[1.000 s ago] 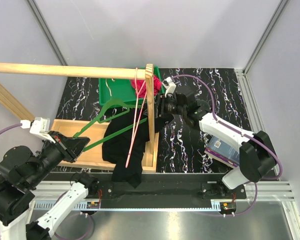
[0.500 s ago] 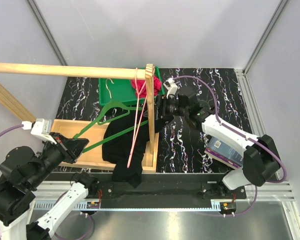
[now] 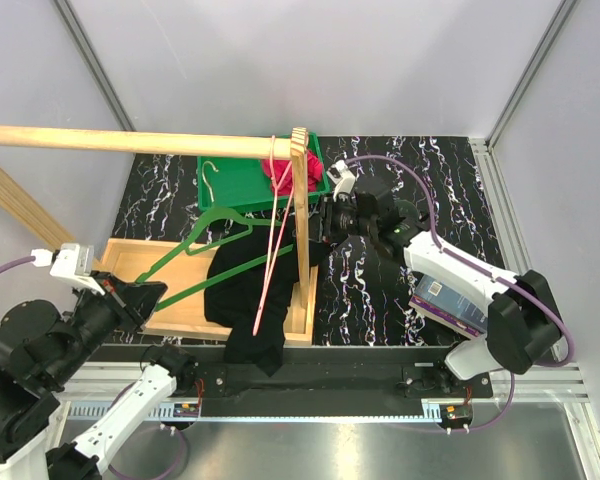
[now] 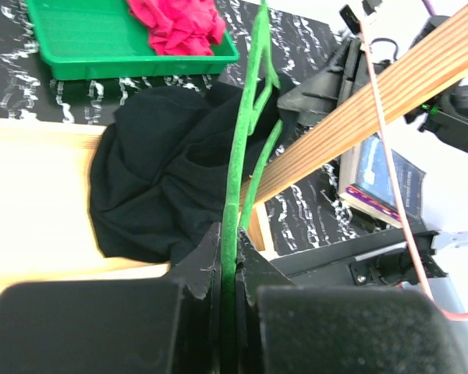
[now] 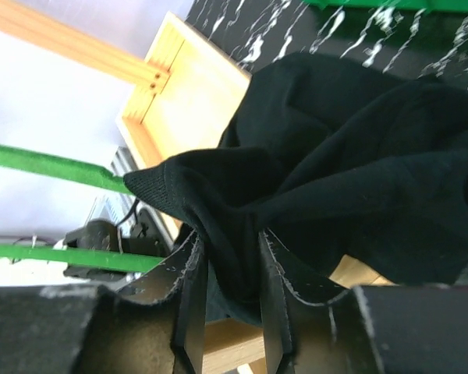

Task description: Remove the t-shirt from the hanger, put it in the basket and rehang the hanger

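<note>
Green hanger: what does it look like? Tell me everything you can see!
The hanger is bright green, thin and flat, and looks like plastic, with a triangle frame. The left gripper is shut on one end and holds it tilted over the wooden box. Its other end runs into the black shirt, which the right gripper pinches.
</note>
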Robot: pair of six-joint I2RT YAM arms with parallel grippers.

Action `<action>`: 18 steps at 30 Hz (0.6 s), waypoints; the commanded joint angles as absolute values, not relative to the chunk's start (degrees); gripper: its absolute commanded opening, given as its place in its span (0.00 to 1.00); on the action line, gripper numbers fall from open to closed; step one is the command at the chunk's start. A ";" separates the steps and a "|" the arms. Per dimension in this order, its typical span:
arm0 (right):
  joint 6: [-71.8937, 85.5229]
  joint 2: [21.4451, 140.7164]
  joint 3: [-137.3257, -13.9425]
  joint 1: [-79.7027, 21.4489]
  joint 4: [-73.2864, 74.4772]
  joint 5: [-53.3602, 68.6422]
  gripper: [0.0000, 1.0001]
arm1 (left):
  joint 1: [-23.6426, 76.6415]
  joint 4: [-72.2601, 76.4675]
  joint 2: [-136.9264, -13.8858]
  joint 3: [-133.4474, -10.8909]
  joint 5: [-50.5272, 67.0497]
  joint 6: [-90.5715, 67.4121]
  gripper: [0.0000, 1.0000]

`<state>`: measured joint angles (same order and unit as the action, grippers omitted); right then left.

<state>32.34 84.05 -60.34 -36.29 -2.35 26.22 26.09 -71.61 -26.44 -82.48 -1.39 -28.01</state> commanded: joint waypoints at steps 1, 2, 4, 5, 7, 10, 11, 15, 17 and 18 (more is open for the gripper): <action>32.61 79.98 -58.98 -37.09 -3.60 26.19 0.33 | 26.10 -72.68 -27.07 -88.24 -8.26 -24.61 0.00; 32.61 80.33 -58.97 -37.09 -3.60 26.54 0.49 | 26.10 -73.38 -27.16 -88.85 -8.17 -24.61 0.00; 32.96 81.03 -59.32 -37.09 -4.13 28.38 0.91 | 26.10 -73.48 -27.25 -89.65 -7.39 -25.05 0.00; 33.48 81.56 -59.24 -37.09 -4.74 29.17 0.98 | 26.10 -73.39 -27.16 -89.56 -6.51 -25.22 0.00; 33.84 82.35 -59.41 -37.09 -5.98 30.41 1.00 | 26.10 -73.48 -26.90 -89.74 -6.42 -26.10 0.00; 34.45 82.62 -59.24 -37.09 -5.98 28.83 1.00 | 26.10 -73.56 -26.28 -90.70 -7.29 -26.28 0.00; 34.63 82.79 -59.06 -37.09 -6.24 28.39 1.00 | 26.10 -73.74 -26.02 -91.57 -7.82 -26.19 0.00; 32.35 85.86 -58.62 -37.00 -9.57 30.93 1.00 | 26.19 -73.92 -26.72 -93.51 -6.16 -25.75 0.00; 28.33 90.07 -60.64 -37.00 -9.58 33.73 1.00 | 26.19 -73.92 -27.50 -94.56 -4.67 -25.84 0.00; 27.00 91.39 -61.69 -37.00 -10.10 34.62 1.00 | 26.19 -73.83 -27.77 -94.92 -4.31 -25.93 0.00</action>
